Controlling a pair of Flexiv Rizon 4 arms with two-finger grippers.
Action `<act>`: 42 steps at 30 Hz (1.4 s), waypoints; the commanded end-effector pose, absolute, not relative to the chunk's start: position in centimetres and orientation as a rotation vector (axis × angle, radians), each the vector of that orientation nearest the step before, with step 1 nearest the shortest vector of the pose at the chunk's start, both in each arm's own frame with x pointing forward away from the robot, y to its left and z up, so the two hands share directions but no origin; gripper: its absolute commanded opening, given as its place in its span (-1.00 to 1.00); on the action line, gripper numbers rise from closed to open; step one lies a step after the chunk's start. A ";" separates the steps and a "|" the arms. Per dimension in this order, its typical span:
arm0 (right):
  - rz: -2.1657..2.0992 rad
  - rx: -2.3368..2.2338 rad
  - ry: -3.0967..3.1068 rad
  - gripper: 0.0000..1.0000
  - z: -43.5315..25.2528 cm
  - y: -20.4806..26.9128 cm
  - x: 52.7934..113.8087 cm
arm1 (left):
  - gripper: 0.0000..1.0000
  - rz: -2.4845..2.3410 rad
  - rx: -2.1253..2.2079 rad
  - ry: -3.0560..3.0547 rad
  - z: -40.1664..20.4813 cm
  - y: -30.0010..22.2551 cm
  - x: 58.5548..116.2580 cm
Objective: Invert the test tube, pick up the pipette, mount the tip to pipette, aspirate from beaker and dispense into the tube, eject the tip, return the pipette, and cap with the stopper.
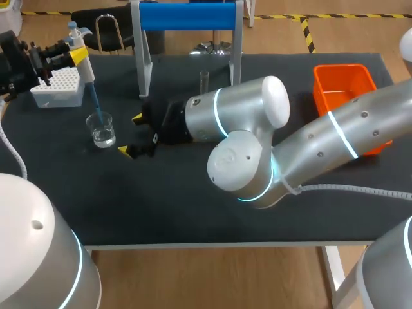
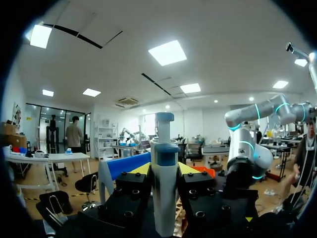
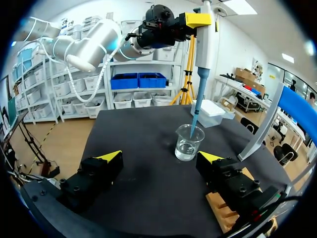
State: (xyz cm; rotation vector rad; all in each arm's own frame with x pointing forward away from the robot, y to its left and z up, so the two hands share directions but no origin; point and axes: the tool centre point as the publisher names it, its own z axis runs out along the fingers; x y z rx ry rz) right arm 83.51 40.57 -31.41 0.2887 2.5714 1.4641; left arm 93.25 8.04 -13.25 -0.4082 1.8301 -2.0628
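My left gripper (image 1: 72,56) is shut on the white pipette (image 1: 80,48), holding it upright at the table's far left. The pipette's blue tip (image 1: 94,103) dips into the glass beaker (image 1: 102,129), which holds clear liquid. In the left wrist view the pipette (image 2: 163,188) stands between the yellow fingertips (image 2: 141,169). My right gripper (image 1: 131,134) hangs open just right of the beaker, with nothing between its fingers. From the right wrist, the beaker (image 3: 189,143) stands ahead of the open gripper (image 3: 160,157), with the blue tip (image 3: 194,116) in it. The test tube (image 1: 204,80) stands upright behind my right arm.
A white tip box (image 1: 58,87) sits at the far left, behind the beaker. A stand with a blue bar (image 1: 187,16) rises at the back middle. An orange bin (image 1: 344,96) is at the right. My right arm (image 1: 257,129) lies across the table's middle.
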 end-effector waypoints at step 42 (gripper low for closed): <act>1.468 0.287 2.573 1.00 -31.4 40.4 83.5 | -1.00 -2.058 -0.352 1.842 -17.4 9.1 93.4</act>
